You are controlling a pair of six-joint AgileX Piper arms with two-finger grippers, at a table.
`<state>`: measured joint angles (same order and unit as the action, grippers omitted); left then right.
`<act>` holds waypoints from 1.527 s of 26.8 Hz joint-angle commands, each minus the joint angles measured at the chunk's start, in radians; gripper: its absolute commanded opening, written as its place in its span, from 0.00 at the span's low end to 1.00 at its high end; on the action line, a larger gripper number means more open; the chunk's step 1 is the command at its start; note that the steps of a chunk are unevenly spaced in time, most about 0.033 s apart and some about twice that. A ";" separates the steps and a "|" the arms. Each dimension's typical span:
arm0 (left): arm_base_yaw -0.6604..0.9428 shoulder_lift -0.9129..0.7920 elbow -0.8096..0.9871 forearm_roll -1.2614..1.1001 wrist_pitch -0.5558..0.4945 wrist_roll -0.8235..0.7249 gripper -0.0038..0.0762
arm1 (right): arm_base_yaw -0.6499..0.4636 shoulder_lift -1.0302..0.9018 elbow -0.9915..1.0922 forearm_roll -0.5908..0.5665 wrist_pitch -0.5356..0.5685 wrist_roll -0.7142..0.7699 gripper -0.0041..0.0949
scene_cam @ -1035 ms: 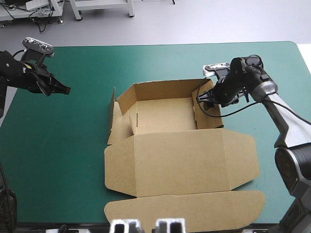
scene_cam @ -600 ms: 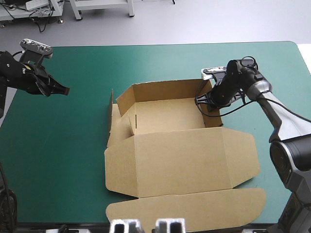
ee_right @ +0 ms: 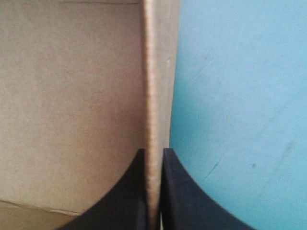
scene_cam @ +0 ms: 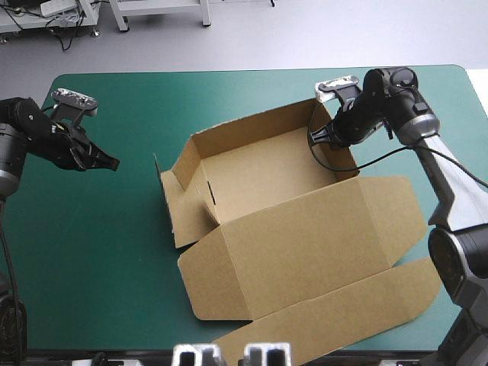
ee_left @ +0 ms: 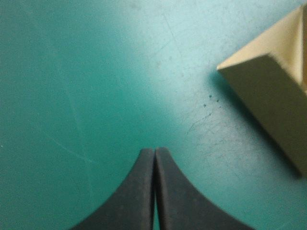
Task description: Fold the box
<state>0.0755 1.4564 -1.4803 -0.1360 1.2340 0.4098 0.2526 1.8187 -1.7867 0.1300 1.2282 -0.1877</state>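
Note:
The brown box (scene_cam: 282, 229) lies as an open tray, its walls raised and its wide lid flat toward the near edge. It sits turned on the table, its right end farther back. My right gripper (scene_cam: 324, 141) is shut on the box's right wall (scene_cam: 337, 156). In the right wrist view the wall's edge (ee_right: 156, 72) runs straight up between that gripper's (ee_right: 153, 153) black fingers. My left gripper (scene_cam: 113, 163) is shut on nothing, well above the cover, left of the box's left flap (scene_cam: 171, 206). The left wrist view has that gripper (ee_left: 154, 151) with a box corner (ee_left: 273, 91) ahead and to one side.
The teal-green cover (scene_cam: 91, 252) spreads wide between the left gripper and the near edge. The lid's outer flap (scene_cam: 335, 313) reaches close to the table's near edge. A strip of cover lies between the right wall and the table's right edge (scene_cam: 473, 99).
My right gripper closed on the box's right wall and pulled it back, turning the whole box. My left gripper moved down.

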 commanded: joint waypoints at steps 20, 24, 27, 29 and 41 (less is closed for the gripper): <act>0.000 -0.032 0.140 -0.477 -0.280 0.263 0.04 | -0.223 -0.346 -0.111 0.259 0.020 -0.111 0.02; 0.000 -0.032 0.140 -0.722 -0.233 0.403 0.04 | -0.230 -0.346 -0.111 0.273 0.020 -0.121 0.02; 0.000 -0.032 0.140 -0.901 -0.175 0.466 0.04 | -0.230 -0.344 -0.111 0.276 0.020 -0.131 0.02; 0.000 -0.032 0.140 -1.004 -0.111 0.527 0.04 | -0.230 -0.344 -0.111 0.276 0.018 -0.135 0.02; -0.002 -0.036 0.140 -1.214 0.060 0.605 0.04 | -0.230 -0.344 -0.111 0.231 -0.006 -0.127 0.02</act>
<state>0.0764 1.4581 -1.3156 -1.2282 1.2116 1.0206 0.0296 1.5151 -1.8653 0.3322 1.2454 -0.3220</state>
